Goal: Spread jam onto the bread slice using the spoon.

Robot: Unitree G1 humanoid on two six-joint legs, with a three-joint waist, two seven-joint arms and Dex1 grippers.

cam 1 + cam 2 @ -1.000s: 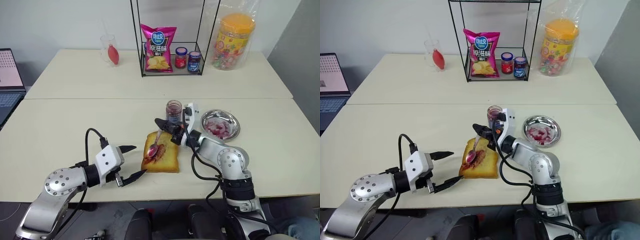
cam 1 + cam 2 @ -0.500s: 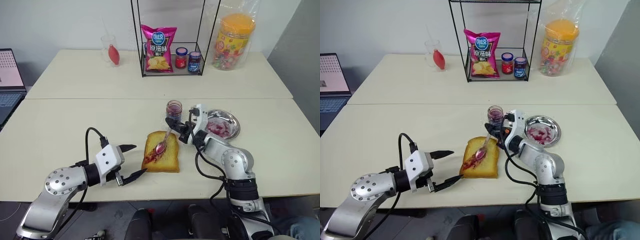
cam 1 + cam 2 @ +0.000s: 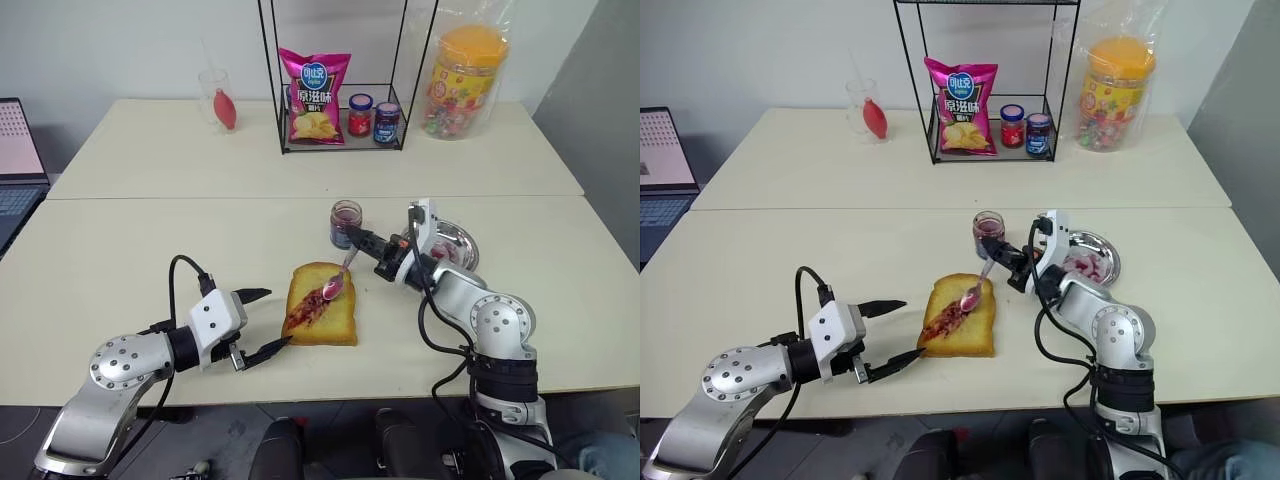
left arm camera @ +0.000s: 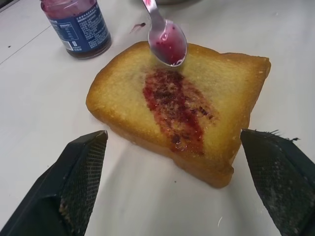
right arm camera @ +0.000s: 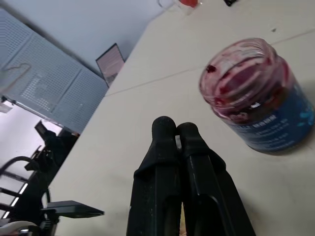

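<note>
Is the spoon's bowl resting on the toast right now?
Cannot tell. In the left wrist view the spoon overlaps the bread slice at its far edge, with no plain gap or contact.

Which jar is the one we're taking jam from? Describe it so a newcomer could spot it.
Start at the wire rack at the back of the table, then come forward to the bread slice. The jam jar stands just behind the toast, beside the steel dish. Unlike the two capped jars in the rack, it is lidless with smeared glass.

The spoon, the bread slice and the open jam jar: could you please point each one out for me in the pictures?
spoon (image 4: 168, 45), left wrist view, on its jam-coated bowl.
bread slice (image 4: 123, 88), left wrist view, on the bare golden crumb beside the jam streak.
jam jar (image 3: 346, 223), left eye view, on its glass side.
</note>
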